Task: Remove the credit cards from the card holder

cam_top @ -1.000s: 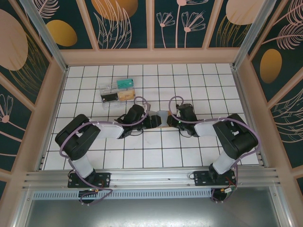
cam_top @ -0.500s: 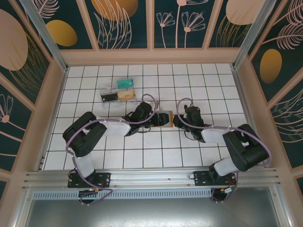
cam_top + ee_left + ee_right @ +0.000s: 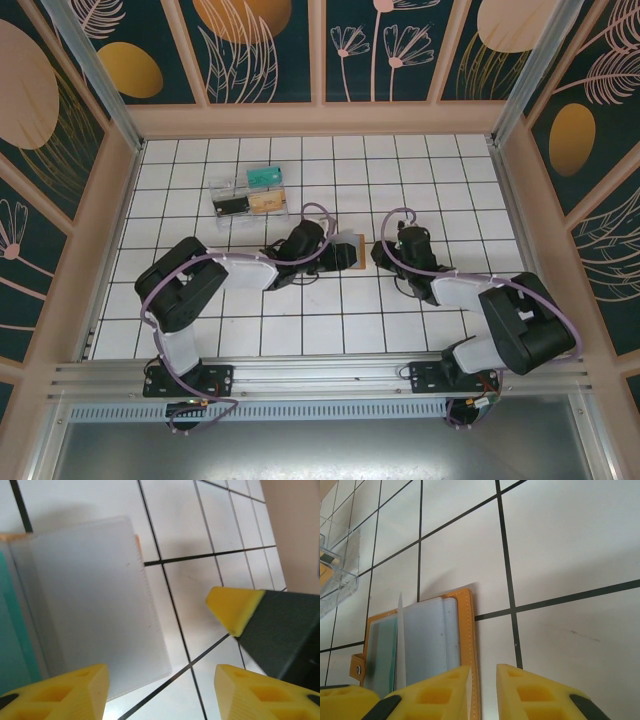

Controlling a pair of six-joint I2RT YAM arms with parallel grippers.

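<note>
The card holder (image 3: 350, 248) lies open on the white tiles between both grippers. In the right wrist view its orange-brown stitched rim (image 3: 470, 630) frames a pale blue-grey inner face, a thin clear sleeve (image 3: 400, 645) stands up from it, and a teal card (image 3: 382, 650) shows at its left. My right gripper (image 3: 484, 692) sits just at the holder's right edge, fingers a narrow gap apart with bare tile between them. My left gripper (image 3: 160, 692) stands part open over the holder's frosted pale sleeve (image 3: 85, 600), holding nothing. One right fingertip (image 3: 232, 607) shows close by.
A clear plastic tray (image 3: 250, 192) with teal, black and tan pieces stands behind and to the left of the holder; its corner (image 3: 335, 575) shows in the right wrist view. Wooden walls ring the tiled floor. Open tiles lie in front and to the right.
The holder, between both grippers a second ago, now lies open. My right gripper has drawn back to the right of it. My left gripper has moved slightly right over it.
</note>
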